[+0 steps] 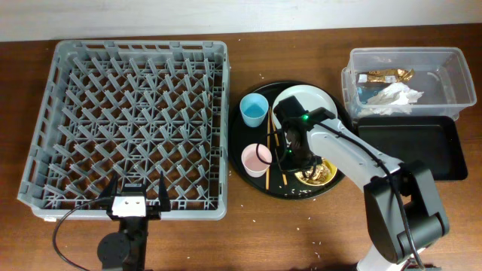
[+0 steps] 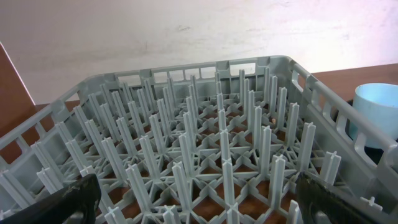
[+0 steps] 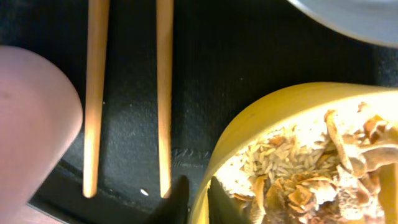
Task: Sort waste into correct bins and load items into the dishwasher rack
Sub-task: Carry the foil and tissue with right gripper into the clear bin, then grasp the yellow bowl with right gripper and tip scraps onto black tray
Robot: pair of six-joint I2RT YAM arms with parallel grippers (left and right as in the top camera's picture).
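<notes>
My right gripper (image 1: 296,161) (image 3: 198,200) is shut on the left rim of the yellow bowl (image 1: 322,175) (image 3: 261,118), one finger inside and one outside. Brownish food scraps with rice (image 3: 298,180) lie in the bowl. Two wooden chopsticks (image 1: 269,143) (image 3: 164,93) lie beside it on the round black tray (image 1: 239,139), between the bowl and the pink cup (image 1: 256,158) (image 3: 31,124). The blue cup (image 1: 254,111) (image 2: 376,112) and the grey-white plate (image 1: 312,99) (image 3: 354,18) also stand on that tray. My left gripper (image 1: 137,193) (image 2: 199,208) hangs open over the front edge of the dishwasher rack (image 1: 128,120) (image 2: 205,137).
At the back right stands the clear tub (image 1: 459,79), holding crumpled white napkins (image 1: 395,98) and a gold foil wrapper (image 1: 388,75). In front of it lies the shallow black rectangular tray (image 1: 410,147). Rice grains are scattered on the brown table near the round tray.
</notes>
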